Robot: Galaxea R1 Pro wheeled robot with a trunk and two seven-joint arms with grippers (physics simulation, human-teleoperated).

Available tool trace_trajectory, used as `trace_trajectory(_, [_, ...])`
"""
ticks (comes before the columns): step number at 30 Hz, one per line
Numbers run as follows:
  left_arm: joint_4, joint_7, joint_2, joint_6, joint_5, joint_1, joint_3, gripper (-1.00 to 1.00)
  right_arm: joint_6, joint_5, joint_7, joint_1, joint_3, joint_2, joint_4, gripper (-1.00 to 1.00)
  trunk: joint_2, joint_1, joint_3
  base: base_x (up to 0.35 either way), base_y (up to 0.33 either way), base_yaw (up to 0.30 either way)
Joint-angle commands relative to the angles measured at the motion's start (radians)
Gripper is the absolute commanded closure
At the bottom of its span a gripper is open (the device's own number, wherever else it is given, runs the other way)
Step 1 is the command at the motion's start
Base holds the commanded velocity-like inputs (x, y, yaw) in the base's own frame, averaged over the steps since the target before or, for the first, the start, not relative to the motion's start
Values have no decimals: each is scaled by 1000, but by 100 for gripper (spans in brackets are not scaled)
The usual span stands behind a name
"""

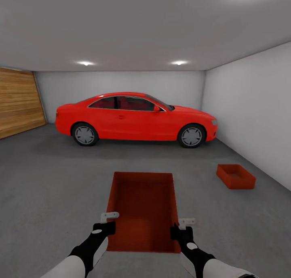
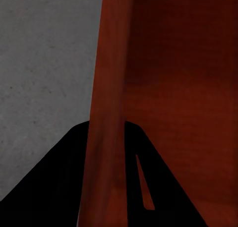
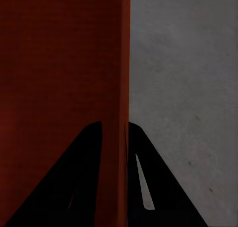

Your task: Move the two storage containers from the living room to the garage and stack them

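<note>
I hold one red-orange storage container (image 1: pixel 143 207) in front of me above the grey concrete garage floor (image 1: pixel 48 181). My left gripper (image 1: pixel 109 220) is shut on its left wall (image 2: pixel 106 113), and my right gripper (image 1: pixel 182 226) is shut on its right wall (image 3: pixel 116 88). In each wrist view the thin wall runs between the two dark fingers. A second storage container (image 1: pixel 235 176) sits on the floor ahead to the right, near the white wall.
A glossy red car (image 1: pixel 135 120) is parked across the far end of the garage. A wood-slat garage door (image 1: pixel 18 104) closes the left side. A white wall (image 1: pixel 254 108) runs along the right. Open concrete lies between me and the car.
</note>
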Motion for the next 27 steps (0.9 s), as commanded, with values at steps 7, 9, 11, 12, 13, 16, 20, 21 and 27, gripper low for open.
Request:
trace_trajectory(7, [-1,9,0,6,3,0,8,100,0,9,2,-1,-14,1,-8,100,-2,1,-2,321,0,0])
trace_trajectory(9, [-1,9,0,6,3,0,8,100,0,9,2,-1,-14,1,-8,100,-2,1,-2,321,0,0])
trace_trajectory(11, [-1,9,0,6,3,0,8,100,0,9,2,-1,-14,1,-8,100,-2,1,-2,321,0,0])
trace_trajectory(12, [-1,9,0,6,3,0,8,100,0,9,2,-1,-14,1,-8,100,-2,1,-2,321,0,0])
trace_trajectory(13, [-1,9,0,6,3,0,8,100,0,9,2,-1,-14,1,-8,100,-2,1,-2,321,0,0])
trace_trajectory(16, [-1,9,0,6,3,0,8,100,0,9,2,-1,-14,1,-8,100,-2,1,-2,321,0,0])
trace_trajectory(20, [0,9,-1,6,3,0,8,100,0,9,2,-1,-14,0,-8,100,-2,1,-2,321,0,0])
trace_trajectory(21, [0,9,-1,6,3,0,8,100,0,9,2,-1,-14,0,-8,100,-2,1,-2,321,0,0])
trace_trajectory(27, [2,9,-1,6,4,0,8,100,1,9,2,0,-14,-2,-8,100,-2,1,-2,321,0,0])
